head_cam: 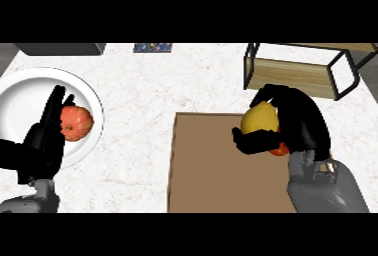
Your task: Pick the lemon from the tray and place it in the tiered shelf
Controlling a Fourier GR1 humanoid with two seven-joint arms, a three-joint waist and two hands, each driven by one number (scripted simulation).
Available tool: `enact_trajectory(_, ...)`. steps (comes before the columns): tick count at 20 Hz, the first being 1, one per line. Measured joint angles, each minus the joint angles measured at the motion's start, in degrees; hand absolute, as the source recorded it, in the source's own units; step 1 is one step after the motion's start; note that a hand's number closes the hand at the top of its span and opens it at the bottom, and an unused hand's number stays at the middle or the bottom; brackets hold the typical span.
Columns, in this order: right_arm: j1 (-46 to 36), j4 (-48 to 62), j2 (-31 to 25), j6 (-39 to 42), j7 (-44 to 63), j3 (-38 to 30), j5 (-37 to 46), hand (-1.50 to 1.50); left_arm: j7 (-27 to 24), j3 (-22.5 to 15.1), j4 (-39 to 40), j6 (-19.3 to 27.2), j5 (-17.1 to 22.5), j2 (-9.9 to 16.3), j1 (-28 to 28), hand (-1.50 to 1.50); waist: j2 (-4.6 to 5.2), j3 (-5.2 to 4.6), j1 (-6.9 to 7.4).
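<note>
My right hand (299, 125) is curled round the yellow lemon (259, 119) and holds it above the far right part of the brown tray (214, 170). The lemon's left side shows between the fingers and thumb. A small orange-red thing (278, 149) peeks out under the hand on the tray. The tiered shelf (295, 72), with wooden boards in a black frame, stands just beyond the hand at the upper right. My left hand (40, 145) rests open at the left edge, over the white plate.
A white plate (29, 90) at the left holds an orange-red tomato-like fruit (76, 122). A dark grey object (59, 48) and a small blue patterned item (152, 47) lie along the far edge. The counter (155, 85) is pale marble.
</note>
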Motion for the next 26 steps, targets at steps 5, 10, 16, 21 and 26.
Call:
enact_trajectory(5, -4.13, -9.05, -1.56, 0.99, 4.96, -5.72, 2.02, 1.50, -0.25, -0.46, -0.47, 0.25, -0.52, -0.83, 0.94, 0.00, -0.05, -0.01, 0.00)
enact_trajectory(10, -8.66, -11.34, -5.31, 3.86, 6.17, -11.68, 2.21, 1.50, -0.65, -0.05, -0.68, -0.47, -0.65, -0.70, 1.39, 0.00, 0.08, -0.01, 0.31)
enact_trajectory(16, -11.83, -6.18, -8.26, 4.24, 3.44, -18.12, 1.91, 1.50, 0.53, 0.02, -1.25, -0.67, -1.27, -1.27, 0.31, 0.00, 0.25, 0.02, 0.63)
enact_trajectory(21, -13.70, 1.50, -9.80, 0.88, -0.72, -22.26, 2.29, 1.50, -0.66, 0.90, 0.55, -1.71, -1.28, -1.36, -0.52, 0.00, 0.36, 0.03, 0.82)
enact_trajectory(26, -16.15, 12.27, -11.02, -5.13, -6.61, -25.27, 2.86, 1.50, -0.81, 0.31, -0.49, -1.79, -1.98, -2.41, 0.43, 0.00, 0.42, 0.04, 1.09)
